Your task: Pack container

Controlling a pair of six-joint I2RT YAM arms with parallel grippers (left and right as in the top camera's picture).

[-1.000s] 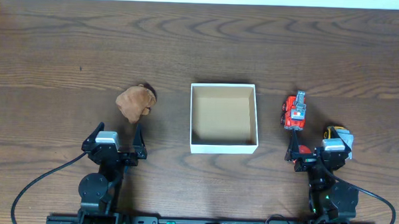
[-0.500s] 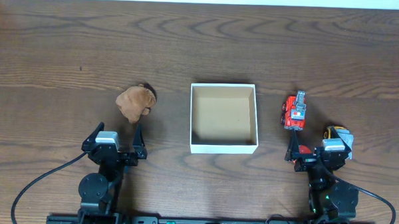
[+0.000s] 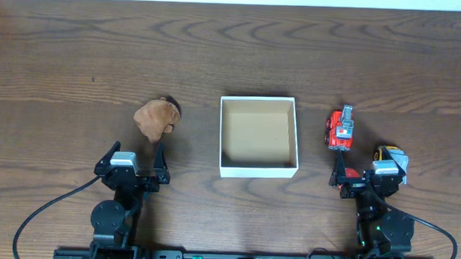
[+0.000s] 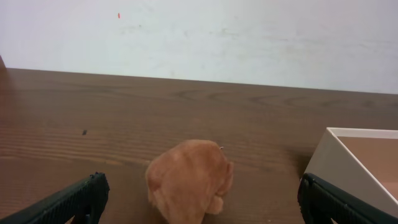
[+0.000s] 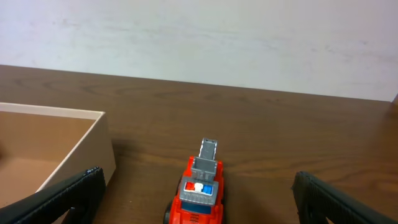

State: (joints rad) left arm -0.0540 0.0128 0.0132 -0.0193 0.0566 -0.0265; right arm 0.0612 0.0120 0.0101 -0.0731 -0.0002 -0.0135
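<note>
Container (image 3: 258,171) sits mid bench (image 3: 79,47), open side up, white walls, tan floor. I see a brown plush toy (image 3: 155,117) off to its left, clear of the wall. The red toy truck (image 3: 340,129) stands nearer, by the right wall, not touching.

Left jaws hover on the near side, left of the container, spread wide w/ nothing btwn them; plush is just ahead on my wrist cam. Right jaws sit right of the container, also spread wide, gripping nothing, truck straight ahead.
</note>
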